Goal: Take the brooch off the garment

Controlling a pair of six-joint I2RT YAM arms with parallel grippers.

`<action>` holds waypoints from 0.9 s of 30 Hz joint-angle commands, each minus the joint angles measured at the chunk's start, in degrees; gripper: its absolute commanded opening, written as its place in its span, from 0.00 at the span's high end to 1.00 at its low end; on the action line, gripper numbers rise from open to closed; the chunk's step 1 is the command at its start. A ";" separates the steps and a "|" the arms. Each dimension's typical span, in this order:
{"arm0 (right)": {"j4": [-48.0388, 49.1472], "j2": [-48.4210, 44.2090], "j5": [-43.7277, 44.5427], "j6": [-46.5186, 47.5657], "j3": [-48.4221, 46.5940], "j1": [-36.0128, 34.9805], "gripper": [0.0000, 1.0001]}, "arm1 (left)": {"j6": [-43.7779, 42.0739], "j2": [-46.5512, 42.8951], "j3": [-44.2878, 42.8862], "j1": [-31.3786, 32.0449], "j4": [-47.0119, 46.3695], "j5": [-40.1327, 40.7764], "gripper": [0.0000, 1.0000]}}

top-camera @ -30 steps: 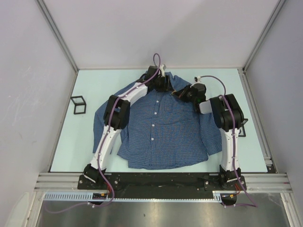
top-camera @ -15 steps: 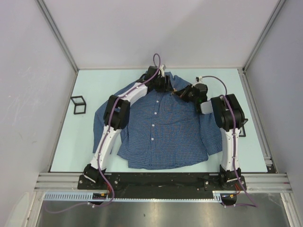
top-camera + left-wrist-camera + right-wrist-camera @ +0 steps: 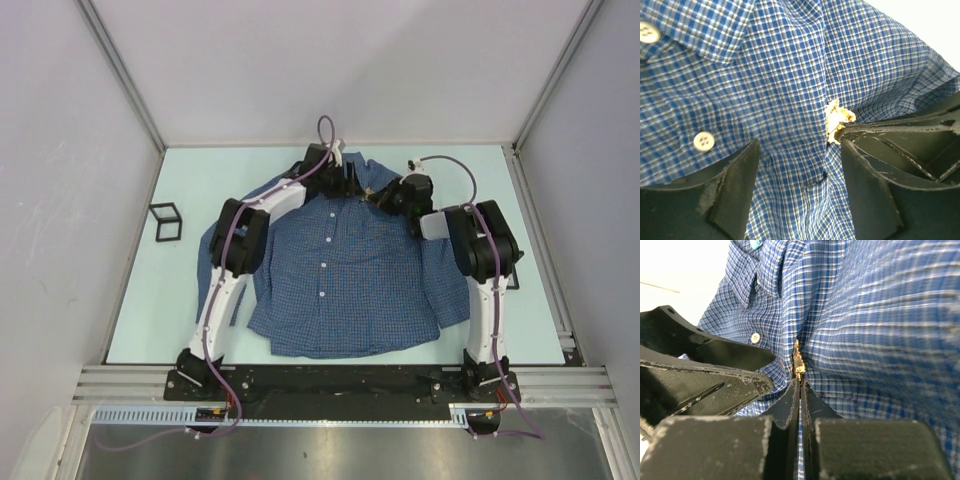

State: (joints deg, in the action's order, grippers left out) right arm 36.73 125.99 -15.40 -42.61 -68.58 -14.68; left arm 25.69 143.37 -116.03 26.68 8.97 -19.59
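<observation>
Now, on the grey-walled pale table (image 3: 180, 300), left gripper (image 3: 799, 150) gapes, right gripper (image 3: 800, 382) pinches brooch (image 3: 836, 119).

Soft, even light is filling the top view, shadows showing faint; right wrist view is blurring the garment (image 3: 890, 315) toward three o'clock.

The top camera looks down from behind the arm bases over the whole garment (image 3: 340, 270). Both wrist cameras sit close against the cloth (collar end), sharing the brooch (image 3: 838, 120) just past the tips of the right gripper (image 3: 800, 386).
</observation>
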 commanded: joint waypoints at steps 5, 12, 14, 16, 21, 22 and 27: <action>-15.18 -8.40 24.78 19.48 -4.80 -8.17 1.00 | 10.07 -6.01 8.38 -4.00 -15.13 -2.90 0.26; -30.99 -3.92 42.72 29.33 -15.79 -14.06 1.00 | 17.63 1.65 3.18 -5.40 -13.54 -6.16 0.29; -34.08 -1.64 46.84 31.52 -19.74 -15.29 1.00 | 18.60 1.47 4.14 -5.93 -14.33 -6.51 0.29; -38.12 0.38 49.14 32.94 -22.99 -15.91 1.00 | 18.52 0.95 4.67 -6.20 -14.25 -6.16 0.29; -42.87 3.11 54.50 38.20 -26.69 -16.70 1.00 | 18.87 1.47 4.58 -7.16 -14.25 -7.82 0.28; -43.32 3.38 55.21 38.82 -26.96 -16.79 1.00 | 18.78 1.73 4.15 -7.25 -14.07 -8.52 0.28; -39.99 0.83 57.41 41.20 -23.10 -16.44 1.00 | 13.96 2.62 -0.86 -7.52 -9.41 -8.97 0.28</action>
State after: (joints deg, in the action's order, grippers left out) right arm -3.99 128.90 36.69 -5.34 -92.58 -31.57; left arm 42.89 145.27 -113.01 19.94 -3.25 -27.62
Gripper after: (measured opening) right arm 0.009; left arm 0.712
